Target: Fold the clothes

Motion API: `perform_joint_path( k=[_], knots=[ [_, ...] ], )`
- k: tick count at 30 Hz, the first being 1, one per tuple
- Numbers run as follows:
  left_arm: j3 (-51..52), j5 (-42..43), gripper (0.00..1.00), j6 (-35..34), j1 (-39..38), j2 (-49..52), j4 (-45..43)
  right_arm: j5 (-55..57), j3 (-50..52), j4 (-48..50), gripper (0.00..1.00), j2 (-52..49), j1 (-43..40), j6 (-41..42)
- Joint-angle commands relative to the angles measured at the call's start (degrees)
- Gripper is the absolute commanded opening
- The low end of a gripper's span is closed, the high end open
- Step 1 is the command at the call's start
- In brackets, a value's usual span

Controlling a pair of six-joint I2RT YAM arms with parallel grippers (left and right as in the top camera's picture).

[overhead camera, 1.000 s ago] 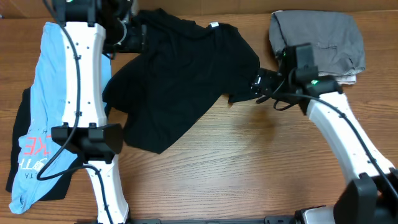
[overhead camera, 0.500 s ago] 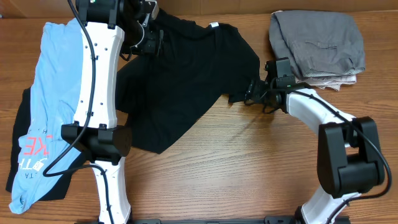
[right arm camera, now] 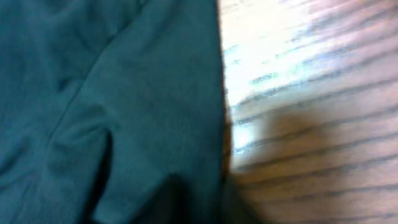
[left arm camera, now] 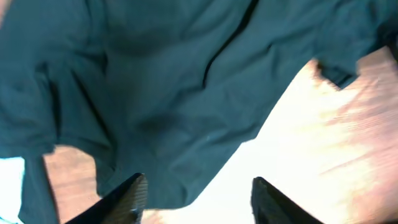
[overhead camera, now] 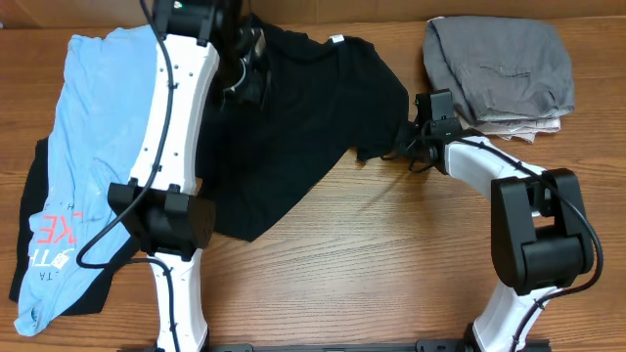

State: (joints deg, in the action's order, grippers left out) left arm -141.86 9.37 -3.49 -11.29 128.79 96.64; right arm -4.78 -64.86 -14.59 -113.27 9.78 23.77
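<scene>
A black shirt (overhead camera: 293, 127) lies spread and rumpled across the middle of the wooden table (overhead camera: 391, 264). My left gripper (overhead camera: 252, 73) hovers over its upper left part. In the left wrist view that gripper (left arm camera: 199, 186) is open, with nothing between its fingers (left arm camera: 130, 196), and the shirt (left arm camera: 155, 74) lies below. My right gripper (overhead camera: 399, 147) sits at the shirt's right sleeve. In the blurred right wrist view it (right arm camera: 208, 202) is shut on the sleeve's edge (right arm camera: 211, 112), low against the wood.
A light blue shirt (overhead camera: 98, 127) with lettering lies along the left side, with a dark garment (overhead camera: 37, 176) sticking out beneath it. A folded grey stack (overhead camera: 499, 64) sits at the back right. Bare wood fills the front middle and right.
My right gripper has come down onto the sleeve and shut on it. My left arm has swung right over the shirt's upper part, its jaws narrowing slightly.
</scene>
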Motion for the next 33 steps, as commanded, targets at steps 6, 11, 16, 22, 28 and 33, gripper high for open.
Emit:
perform_joint_path(
  k=[6, 11, 16, 22, 28, 33],
  knots=[
    [5.42, -0.33, 0.35, -1.88, -0.74, 0.20, 0.17, -3.91, -3.06, -16.81, 0.04, 5.90, -3.21, 1.64],
    [5.44, -0.02, 0.30, -1.79, -0.92, -0.13, 0.20, -3.91, -8.26, -32.81, 0.04, 16.15, -8.24, 0.87],
    [7.54, 2.29, 0.26, -0.52, -2.56, -0.13, 0.20, -3.85, -10.10, -40.89, 0.04, 22.75, -11.93, -3.08],
    [18.78, 1.36, 0.29, -0.35, -5.07, -0.13, -0.02, -3.23, -10.08, -43.65, 0.04, 23.15, -12.81, -3.65],
    [30.08, 1.38, 0.13, -0.35, -5.57, -0.13, -4.28, -3.23, -10.10, -43.60, 0.04, 23.15, -12.81, -3.65],
    [37.35, 1.77, 0.04, -0.42, -5.57, -0.13, -9.25, -3.23, -10.08, -43.52, 0.04, 23.15, -12.81, -3.65]
  ],
)
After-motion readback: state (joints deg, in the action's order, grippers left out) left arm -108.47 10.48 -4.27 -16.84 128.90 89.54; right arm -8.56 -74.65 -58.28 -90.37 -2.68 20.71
